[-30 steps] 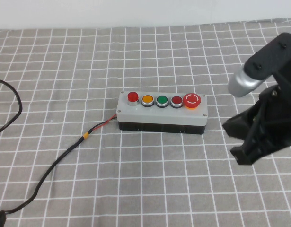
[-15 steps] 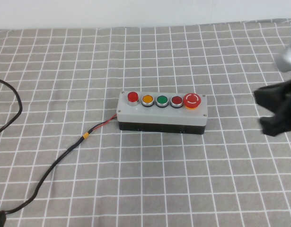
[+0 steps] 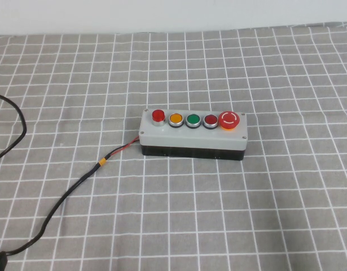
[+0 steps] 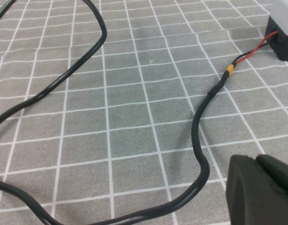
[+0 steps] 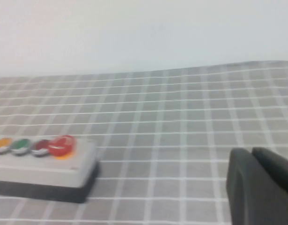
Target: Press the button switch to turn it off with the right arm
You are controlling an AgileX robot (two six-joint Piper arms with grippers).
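The button switch (image 3: 158,116) is the small bright-red button in a silver collar at the left end of the grey-topped, black-based box (image 3: 193,135), mid-table in the high view. Only the tip of my left gripper shows in the high view, at the bottom left corner. My right gripper (image 5: 252,153) is shut and empty, well off to the right of the box (image 5: 45,171) and away from it; that view shows the orange, green, dark-red and mushroom buttons, and the bright-red one is out of frame. My left gripper (image 4: 256,160) is shut and empty, low over the cloth beside the black cable (image 4: 200,136).
A grey cloth with a white grid (image 3: 218,214) covers the table. The black cable (image 3: 66,195) runs from the box's left end to the front left, with red and black wires (image 3: 125,148) at the box. A white wall (image 3: 162,14) stands behind.
My right arm has pulled back to the right and left the high view. The box and cable have not moved.
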